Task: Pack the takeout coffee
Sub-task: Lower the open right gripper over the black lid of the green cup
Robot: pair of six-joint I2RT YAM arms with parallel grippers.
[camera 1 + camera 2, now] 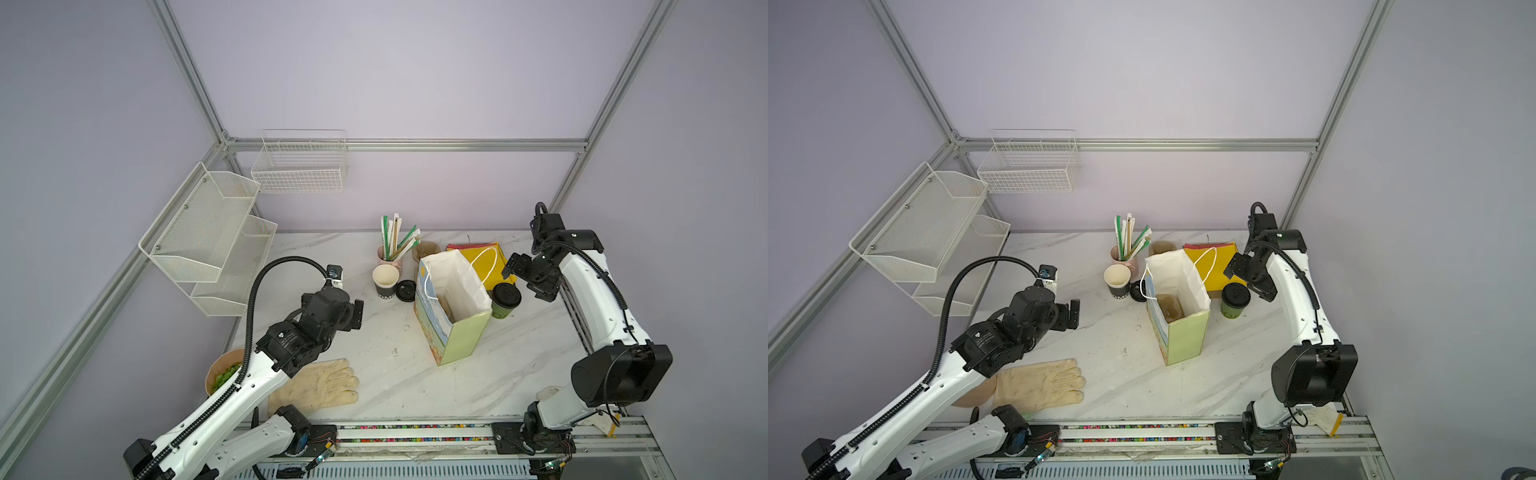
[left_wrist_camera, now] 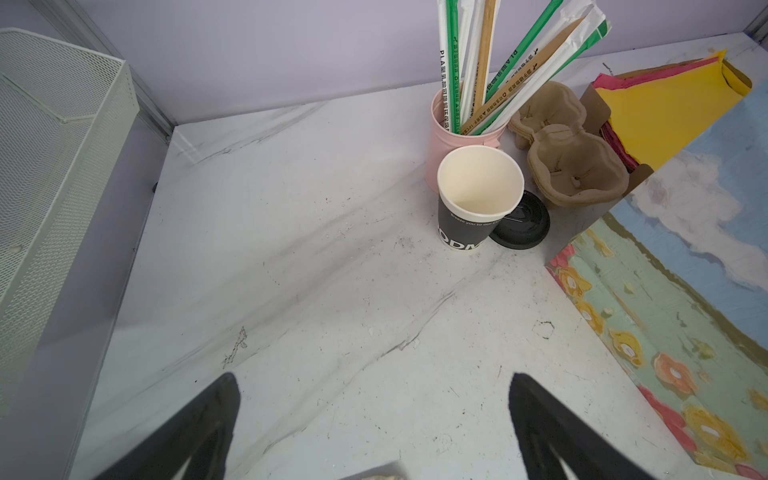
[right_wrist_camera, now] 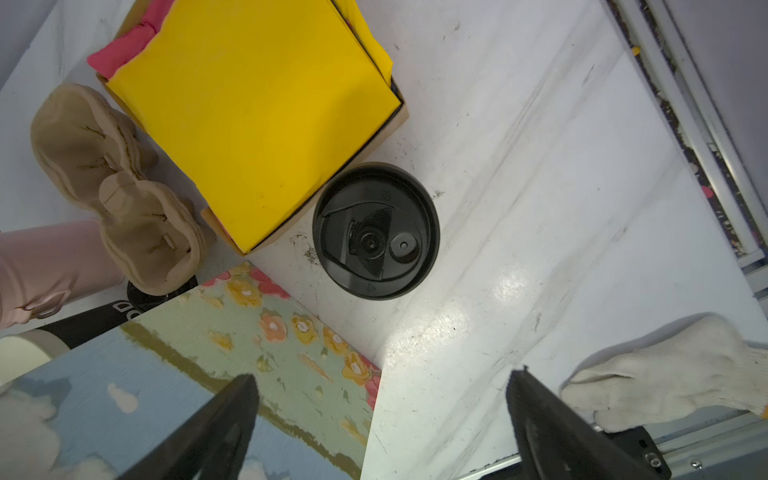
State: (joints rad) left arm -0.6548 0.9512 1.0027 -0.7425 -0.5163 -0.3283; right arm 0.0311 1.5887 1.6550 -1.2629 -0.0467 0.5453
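Sitting upright on the white marble-look bench (image 1: 374, 332), the small dark green paper coffee cup with a round black plastic lid (image 1: 505, 300) is just beside the tall paper bag with painted flowers (image 1: 463, 340). It is not in the bag yet. The right fingers (image 3: 232, 419) are wide apart near the cup and hold nothing. The left fingers (image 2: 208, 424) are wide apart too, well away from it. The cup wall is thin paper, so a hard squeeze could dent it or pop off the smooth, shiny lid. The bag looks light and stiff. A bump on its top edge could tip it over.
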